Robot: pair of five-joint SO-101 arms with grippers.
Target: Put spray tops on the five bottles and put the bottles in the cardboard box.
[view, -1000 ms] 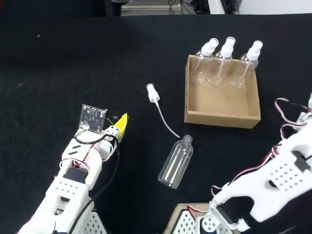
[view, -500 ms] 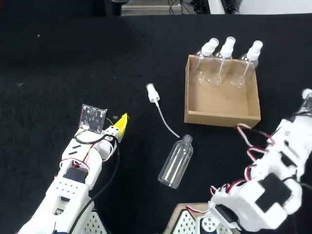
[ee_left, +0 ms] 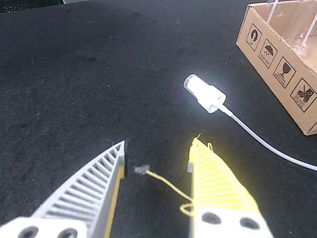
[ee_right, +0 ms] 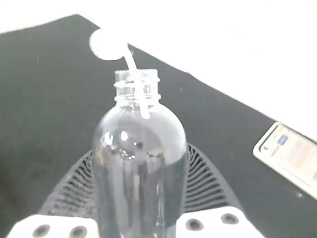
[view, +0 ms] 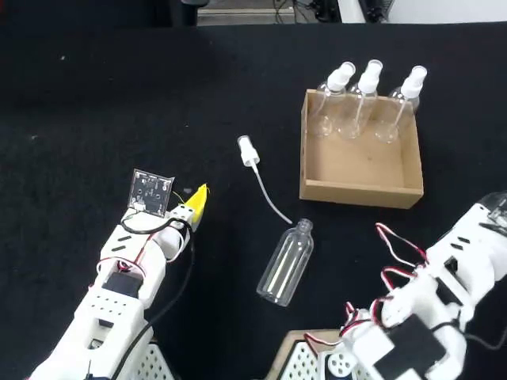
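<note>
Change: your right arm has swung round at the right side of the table. Its wrist end now sits closer to the near edge and farther from the cardboard box than a second ago. Your left arm, the loose bottle and the loose spray top have not shifted. Reading: this is no carry to the box; more likely you are re-posing the held bottle so its top can be seated.

Right gripper: clenched on the held bottle, a jaw on either side of its body. The bottle's long axis runs along the fingers, with the neck pointing away from the wrist. A white tube drops into the neck and the spray head hangs off to one side. You should judge it not yet seated.

Left gripper: released, jaws spread, grasping nothing. It is low over the table with the loose spray top just ahead.

Loose bottle: lies flat and uncapped between your arms, long axis diagonal, neck toward the box's near left corner. The loose spray top has its head at the far end, and the tube trails back to end just beside that neck.

Three capped bottles stand along the box's far wall. Tally: three of five done.
</note>
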